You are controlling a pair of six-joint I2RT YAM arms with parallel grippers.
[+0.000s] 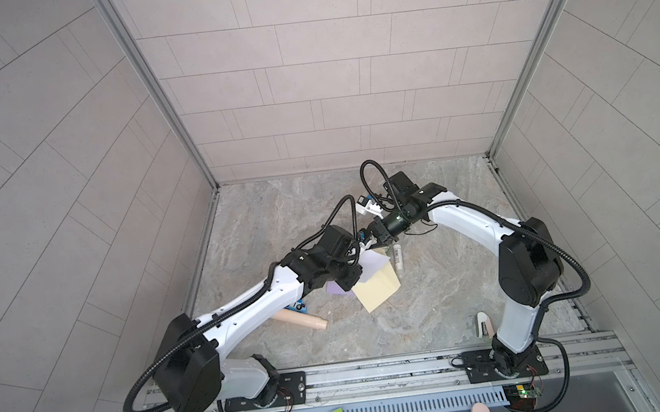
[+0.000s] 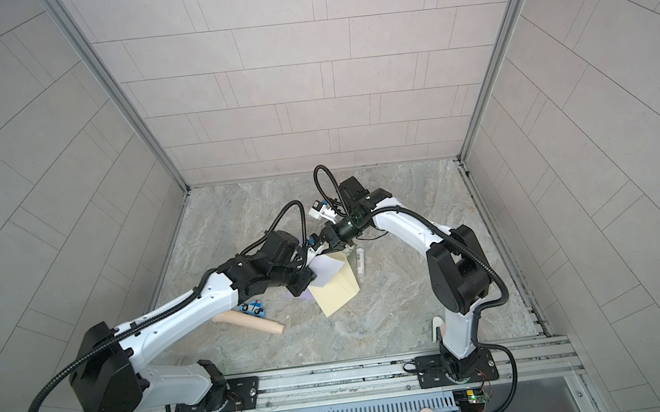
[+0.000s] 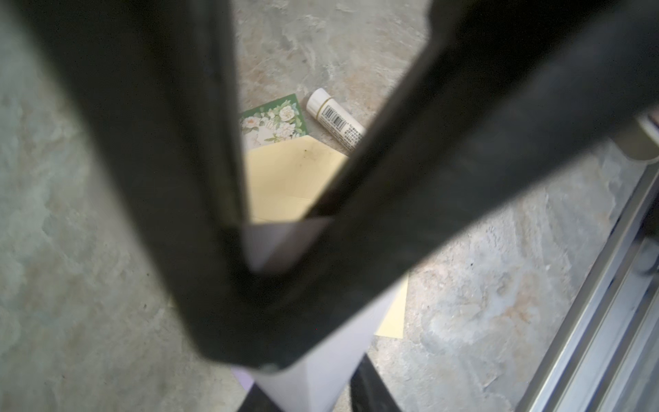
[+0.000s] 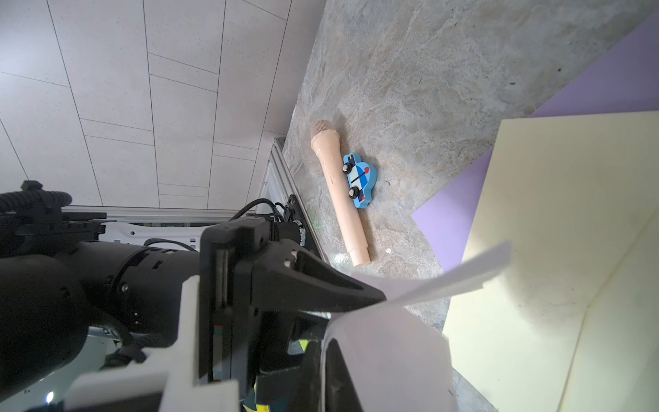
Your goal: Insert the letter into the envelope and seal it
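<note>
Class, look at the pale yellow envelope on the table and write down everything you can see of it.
The envelope is pale yellow paper, rectangular, lying flat and askew on the marbled table. Its flap is open, folded out over the edge of a floral card; its inner face shows small dark marks. One corner rests on a purple sheet. The white letter overlaps its open end. A glue stick lies close beside it.
</note>
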